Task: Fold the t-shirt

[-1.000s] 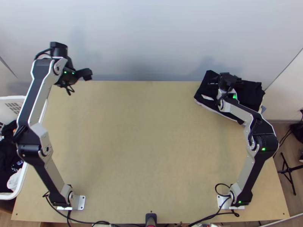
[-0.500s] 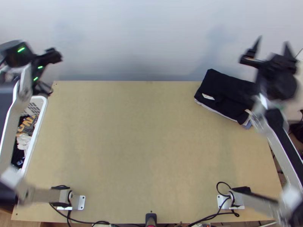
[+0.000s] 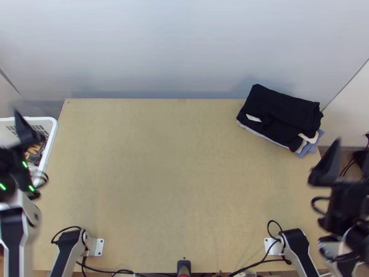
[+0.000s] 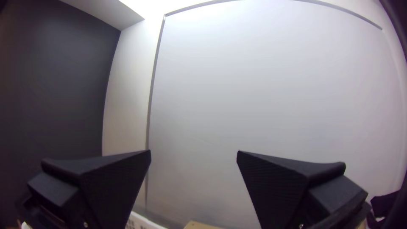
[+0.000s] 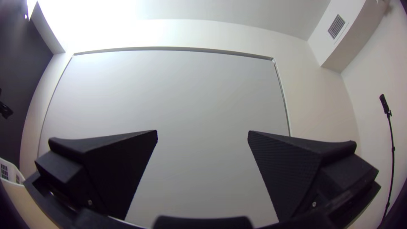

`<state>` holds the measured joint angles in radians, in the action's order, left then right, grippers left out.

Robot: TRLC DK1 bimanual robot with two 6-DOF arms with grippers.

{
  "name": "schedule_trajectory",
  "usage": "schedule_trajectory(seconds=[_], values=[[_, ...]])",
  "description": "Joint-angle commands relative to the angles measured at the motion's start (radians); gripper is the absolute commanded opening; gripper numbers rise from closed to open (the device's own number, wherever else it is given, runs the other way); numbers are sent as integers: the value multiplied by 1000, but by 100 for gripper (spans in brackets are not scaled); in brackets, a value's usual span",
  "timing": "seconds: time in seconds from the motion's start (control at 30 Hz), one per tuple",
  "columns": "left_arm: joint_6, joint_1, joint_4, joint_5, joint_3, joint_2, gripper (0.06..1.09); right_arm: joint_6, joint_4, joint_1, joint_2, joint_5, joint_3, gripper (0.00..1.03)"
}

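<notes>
A pale wall (image 3: pixel 184 46) rises beyond the light wooden table (image 3: pixel 184 175). The folded black t-shirt (image 3: pixel 281 111) lies at the far right corner, on top of paler cloth (image 3: pixel 311 148). My left gripper (image 3: pixel 19 152) hangs by the white basket (image 3: pixel 54 134), its fingers spread; my right gripper (image 3: pixel 353 147), blurred from above, seems to hover around the table's right edge, fingers wide apart too.

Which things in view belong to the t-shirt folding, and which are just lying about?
Job:
black folded garment, probably the t-shirt
left gripper, fingers open
right gripper, fingers open
table, the work surface

Just about:
blue cloth peeking out beneath the black garment
white basket
clothes in it
</notes>
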<state>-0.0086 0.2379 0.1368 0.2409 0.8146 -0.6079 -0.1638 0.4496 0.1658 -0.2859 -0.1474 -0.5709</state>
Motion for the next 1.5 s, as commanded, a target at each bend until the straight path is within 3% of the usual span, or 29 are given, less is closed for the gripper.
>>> schedule_trajectory(seconds=[0.0, 0.13, 0.23, 0.37, 0.43, 0.5, 1.47], values=[[21, 77, 112, -3, -453, 382, 104, 7, 35, 18, 292, 31, 405, 99], [1, 41, 113, -23, -666, 616, 104, 53, 31, 6, 292, 32, 505, 99], [-34, 35, 104, -14, -723, 611, 104, 78, 11, 8, 292, 32, 569, 99], [-65, 17, 35, -22, -816, 611, 104, 147, -177, 32, 291, 32, 569, 99], [-123, 20, -86, -22, -818, 606, 104, 139, -339, 51, 291, 32, 569, 99], [-163, 18, -94, -28, -816, 583, 104, 133, -436, 46, 286, 32, 565, 99], [-159, 18, -95, -52, -816, 608, 104, 142, -436, 41, 286, 34, 565, 99]])
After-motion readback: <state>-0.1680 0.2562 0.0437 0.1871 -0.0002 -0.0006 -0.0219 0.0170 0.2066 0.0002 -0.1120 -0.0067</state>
